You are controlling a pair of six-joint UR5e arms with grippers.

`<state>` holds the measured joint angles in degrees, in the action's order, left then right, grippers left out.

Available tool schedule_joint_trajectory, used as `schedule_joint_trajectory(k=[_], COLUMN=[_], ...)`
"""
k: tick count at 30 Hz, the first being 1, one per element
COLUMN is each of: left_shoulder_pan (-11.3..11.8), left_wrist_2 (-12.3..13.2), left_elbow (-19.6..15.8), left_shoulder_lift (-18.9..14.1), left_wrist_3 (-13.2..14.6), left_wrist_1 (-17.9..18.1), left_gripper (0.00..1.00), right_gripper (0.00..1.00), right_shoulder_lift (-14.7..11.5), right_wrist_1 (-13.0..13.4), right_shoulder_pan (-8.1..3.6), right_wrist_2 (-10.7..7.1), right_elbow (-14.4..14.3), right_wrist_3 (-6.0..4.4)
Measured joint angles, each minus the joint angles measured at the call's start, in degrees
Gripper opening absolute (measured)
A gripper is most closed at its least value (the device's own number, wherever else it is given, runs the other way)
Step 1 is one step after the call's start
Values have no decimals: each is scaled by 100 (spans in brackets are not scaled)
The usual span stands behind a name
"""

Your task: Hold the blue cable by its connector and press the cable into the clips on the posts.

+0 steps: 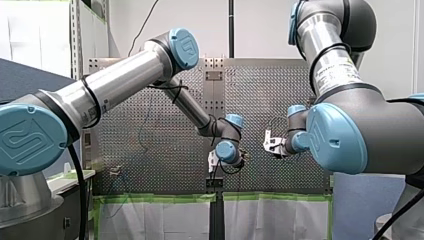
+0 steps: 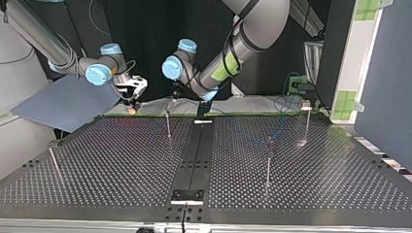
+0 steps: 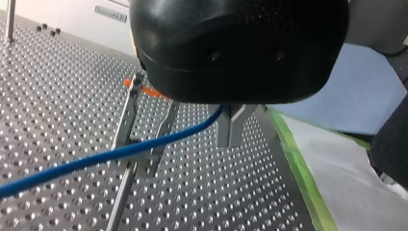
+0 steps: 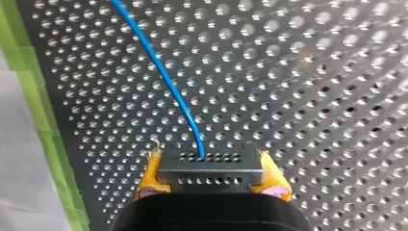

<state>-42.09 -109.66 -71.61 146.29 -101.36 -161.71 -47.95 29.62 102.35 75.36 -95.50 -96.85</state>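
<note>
In the right wrist view my right gripper [image 4: 211, 169] has its yellow pads [image 4: 150, 169] shut on a perforated metal connector [image 4: 210, 172]. The blue cable [image 4: 163, 72] leaves the connector and runs ahead over the table. In the left wrist view my left gripper [image 3: 230, 140] has its metal fingers [image 3: 224, 126] shut on the blue cable [image 3: 120, 153], which slants away across a thin post with a clip [image 3: 129, 139]. In the top view my right gripper [image 2: 132, 108] and my left gripper [image 2: 176, 96] hang close together at the table's far edge, near a post [image 2: 168, 125].
Other thin posts stand on the perforated table [image 2: 121, 165]: one in the middle right [image 2: 268, 162], one far right [image 2: 306, 121], one near left [image 2: 53, 162]. Green tape [image 3: 298, 163] edges the table, with white sheeting beyond it. A dark strip [image 2: 194, 155] runs down the table's middle.
</note>
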Motion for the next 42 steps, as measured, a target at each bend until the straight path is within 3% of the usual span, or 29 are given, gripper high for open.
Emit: schedule_joint_trajectory(k=[17, 42], left_shoulder_pan=[172, 243], left_wrist_2=[110, 151], left_elbow=[0, 0], left_shoulder_lift=[-276, -49], left_wrist_3=[-14, -417], left_wrist_1=[104, 653], left_gripper=[0, 0], right_gripper=[0, 0], right_shoulder_lift=[38, 65], right_wrist_1=[139, 276], right_shoulder_pan=[15, -9], right_wrist_2=[-154, -153], right_elbow=[0, 0], right_wrist_3=[-82, -90])
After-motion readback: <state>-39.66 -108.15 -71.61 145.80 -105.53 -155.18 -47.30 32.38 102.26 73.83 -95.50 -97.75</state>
